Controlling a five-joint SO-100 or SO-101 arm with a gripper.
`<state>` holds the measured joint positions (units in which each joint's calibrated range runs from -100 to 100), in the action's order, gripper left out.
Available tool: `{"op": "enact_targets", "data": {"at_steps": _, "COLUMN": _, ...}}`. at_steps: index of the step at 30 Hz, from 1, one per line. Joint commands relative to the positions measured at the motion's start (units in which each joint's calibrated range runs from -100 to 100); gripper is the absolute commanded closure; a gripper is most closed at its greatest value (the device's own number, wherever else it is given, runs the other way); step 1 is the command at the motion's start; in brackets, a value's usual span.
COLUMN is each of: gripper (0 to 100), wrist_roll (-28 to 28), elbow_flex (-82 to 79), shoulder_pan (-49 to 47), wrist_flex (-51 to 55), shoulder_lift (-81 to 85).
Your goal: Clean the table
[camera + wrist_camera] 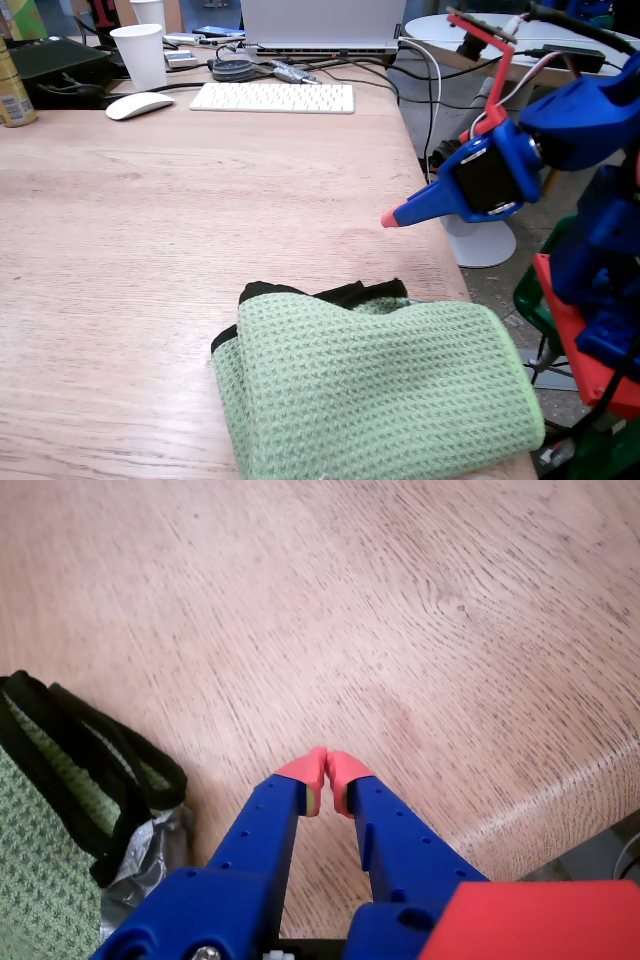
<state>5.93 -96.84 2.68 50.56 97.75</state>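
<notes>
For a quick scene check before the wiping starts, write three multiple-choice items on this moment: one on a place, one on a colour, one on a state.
1. Where does the folded cloth lie on the table in the fixed view?
A. near edge, right
B. beside the keyboard
C. far left corner

2. What colour are the gripper fingertips?
A. green
B. white
C. red

3. How do the jaws stand?
A. wide open
C. clamped on the cloth
B. shut on nothing

Answers: 1 A, the cloth sits low and right in the fixed view; 2 C, red tips on blue fingers; 3 B, the tips meet over bare wood in the wrist view.
</notes>
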Motion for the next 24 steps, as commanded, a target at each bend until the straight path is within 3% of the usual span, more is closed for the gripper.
{"op": "enact_targets", "data": {"at_steps": 1, "gripper": 100, "wrist_roll": -0.2, "elbow_flex": 0.4, "shoulder_pan": 0.4, "wrist_flex": -0.8, "shoulder_lift": 0.3}}
{"op": "enact_targets", "data": {"at_steps": 24, "gripper": 100, "wrist_roll": -0.2, "elbow_flex": 1.3, "shoulder_pan": -1.5, "wrist_flex": 0.3, "shoulder_lift": 0.3}}
